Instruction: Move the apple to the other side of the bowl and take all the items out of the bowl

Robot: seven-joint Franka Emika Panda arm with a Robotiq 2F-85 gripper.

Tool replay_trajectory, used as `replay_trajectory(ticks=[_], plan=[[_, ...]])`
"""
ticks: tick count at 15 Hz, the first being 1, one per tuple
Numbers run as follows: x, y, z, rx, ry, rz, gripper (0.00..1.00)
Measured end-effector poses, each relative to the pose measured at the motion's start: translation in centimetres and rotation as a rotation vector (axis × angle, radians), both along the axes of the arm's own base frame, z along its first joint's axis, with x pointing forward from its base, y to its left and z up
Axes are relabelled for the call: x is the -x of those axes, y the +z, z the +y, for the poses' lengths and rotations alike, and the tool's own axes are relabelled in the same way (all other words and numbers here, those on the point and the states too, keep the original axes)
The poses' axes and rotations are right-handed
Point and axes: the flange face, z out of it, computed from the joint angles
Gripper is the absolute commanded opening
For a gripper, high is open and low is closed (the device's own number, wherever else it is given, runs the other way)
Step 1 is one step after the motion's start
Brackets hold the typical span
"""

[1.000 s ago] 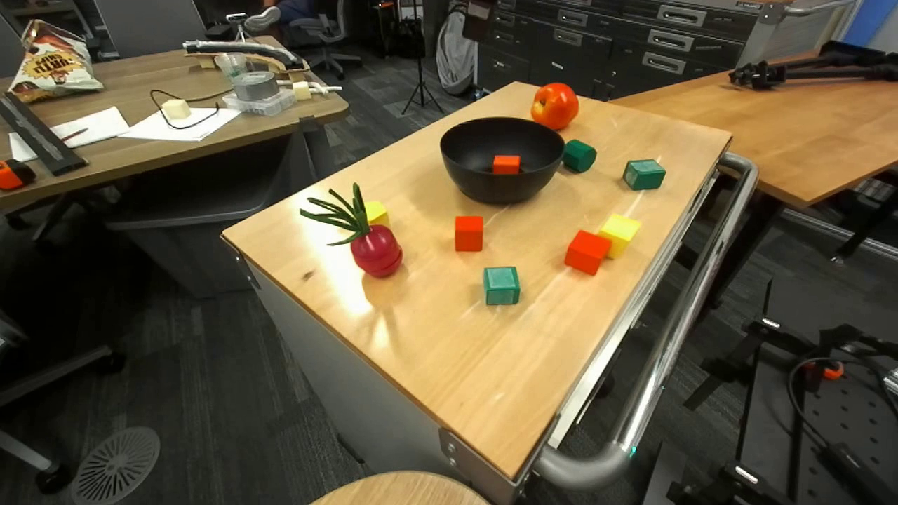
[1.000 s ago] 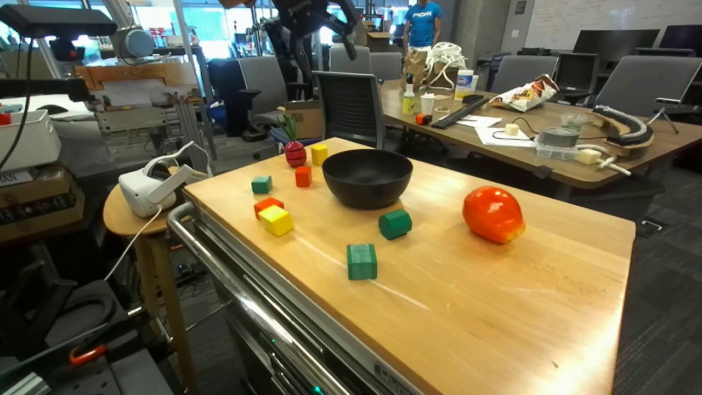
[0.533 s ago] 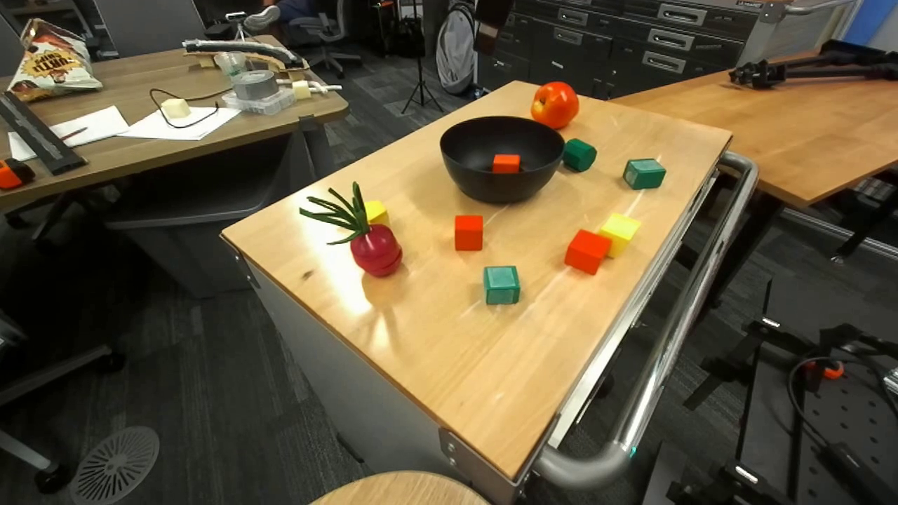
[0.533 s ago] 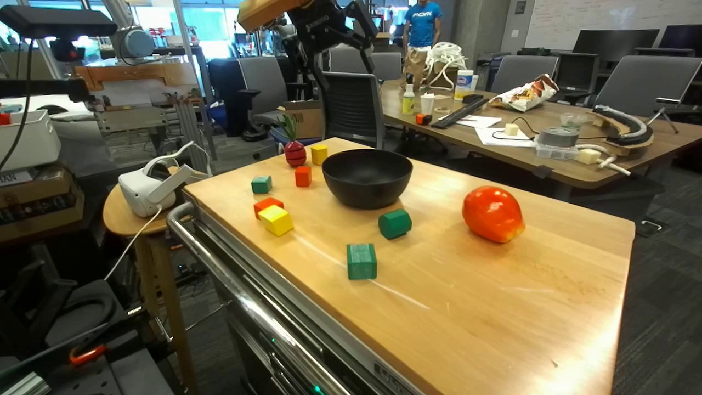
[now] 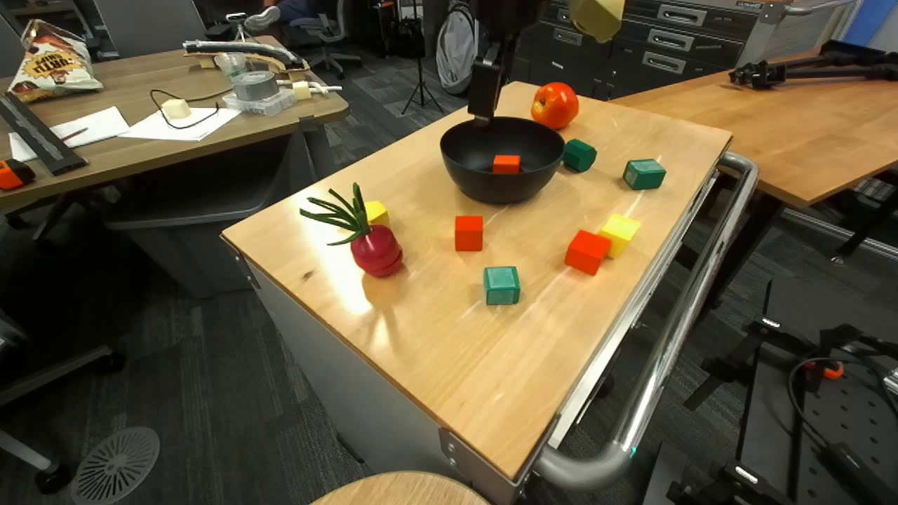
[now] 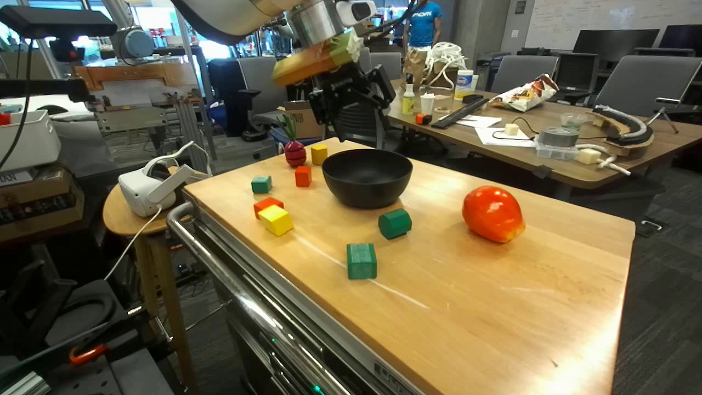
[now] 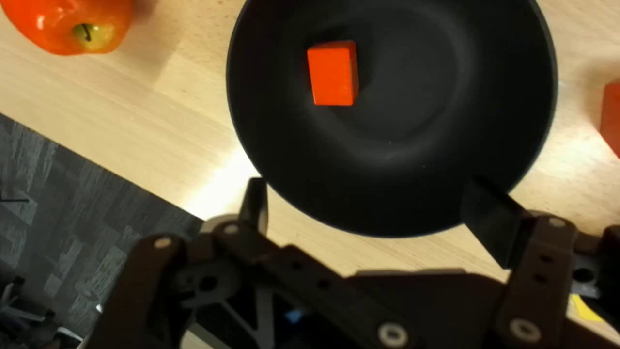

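Apple [image 6: 492, 214], one, lay unheld near the edge of the surface [image 6: 570, 230] opposite the handle [image 5: 672, 351], apart from the bowl [image 6: 367, 192], whose orange-red cube [image 7: 333, 73] was presumably why I had the gripper [image 7: 365, 189] above, jaws spread around nothing, ready to straddle it.

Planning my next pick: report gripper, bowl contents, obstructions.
Gripper open, nothing held. Red-orange block inside bowl. Apple on tabletop, apart from bowl. Bowl's wall may crowd gripper around block.
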Motion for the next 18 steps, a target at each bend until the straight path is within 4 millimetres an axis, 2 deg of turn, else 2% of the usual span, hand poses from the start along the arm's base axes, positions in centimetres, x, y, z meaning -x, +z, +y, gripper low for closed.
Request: replay_trajectory(ticks=[4,8,13,17,18], plan=[[-2.8,-3.9,-1.5,0.014,-0.061,0.072,1.0],[-4.2,-6.6,-3.0,0.035,-0.113,0.127,1.0],[-4.5,-8.6,-3.9,0.045,-0.159,0.189,1.0],[-4.3,-9.5,-3.7,0.052,-0.168,0.226,1.0],[-4.2,-9.5,-3.3,0.057,-0.163,0.231,0.92]])
